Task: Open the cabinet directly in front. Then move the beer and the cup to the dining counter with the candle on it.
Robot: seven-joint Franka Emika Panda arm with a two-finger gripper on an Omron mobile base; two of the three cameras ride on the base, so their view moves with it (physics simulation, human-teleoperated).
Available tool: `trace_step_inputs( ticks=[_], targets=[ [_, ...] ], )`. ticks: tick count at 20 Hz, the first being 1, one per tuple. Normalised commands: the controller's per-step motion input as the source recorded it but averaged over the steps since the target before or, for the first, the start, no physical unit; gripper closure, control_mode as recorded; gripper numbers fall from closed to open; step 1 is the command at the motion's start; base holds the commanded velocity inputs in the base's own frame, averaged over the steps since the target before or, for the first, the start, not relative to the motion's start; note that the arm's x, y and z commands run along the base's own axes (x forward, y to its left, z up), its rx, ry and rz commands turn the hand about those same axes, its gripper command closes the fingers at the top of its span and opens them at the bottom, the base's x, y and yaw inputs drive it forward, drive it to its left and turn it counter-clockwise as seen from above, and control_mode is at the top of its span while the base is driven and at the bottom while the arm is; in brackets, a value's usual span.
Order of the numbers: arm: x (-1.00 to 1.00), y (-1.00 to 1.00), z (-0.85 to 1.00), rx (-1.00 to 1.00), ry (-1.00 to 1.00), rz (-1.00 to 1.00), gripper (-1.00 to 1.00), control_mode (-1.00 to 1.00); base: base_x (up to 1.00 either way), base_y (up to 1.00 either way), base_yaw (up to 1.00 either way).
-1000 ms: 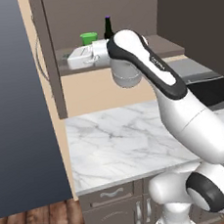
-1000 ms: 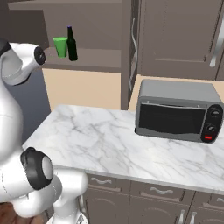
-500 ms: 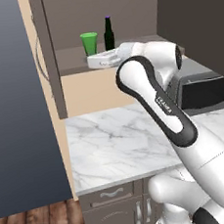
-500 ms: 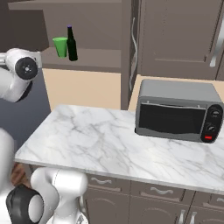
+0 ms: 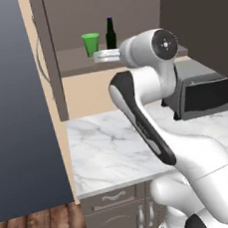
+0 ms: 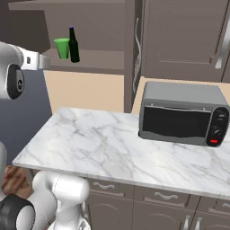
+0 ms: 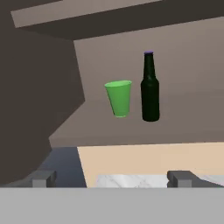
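2 items stand side by side on the open dark grey-brown cabinet (image 5: 54,52) shelf: bright green plastic cup (image 7: 118,99), near-black glass beer bottle (image 7: 150,87). White two-finger gripper (image 7: 112,178) spread wide, empty, short of them.

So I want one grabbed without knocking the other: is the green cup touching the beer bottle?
Apart. The hand view shows a strip of the cabinet's back wall between the cup and the beer bottle, all the way down to the shelf.
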Motion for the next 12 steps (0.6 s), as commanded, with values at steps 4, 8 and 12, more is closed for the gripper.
trace_step_inputs(
  ticks=[4, 8, 12],
  targets=[
    [0.0, 0.0, 0.0, 0.0, 0.0, -0.01, -1.0, -1.0, 0.0, 0.0, 0.0],
    [0.07, -0.39, 0.0, 0.0, -0.01, 0.01, -1.0, -1.0, 0.0, 0.0, 0.0],
    [0.09, -0.71, 0.0, 0.0, -0.01, 0.0, -1.0, -1.0, 0.0, 0.0, 0.0]
  ],
)
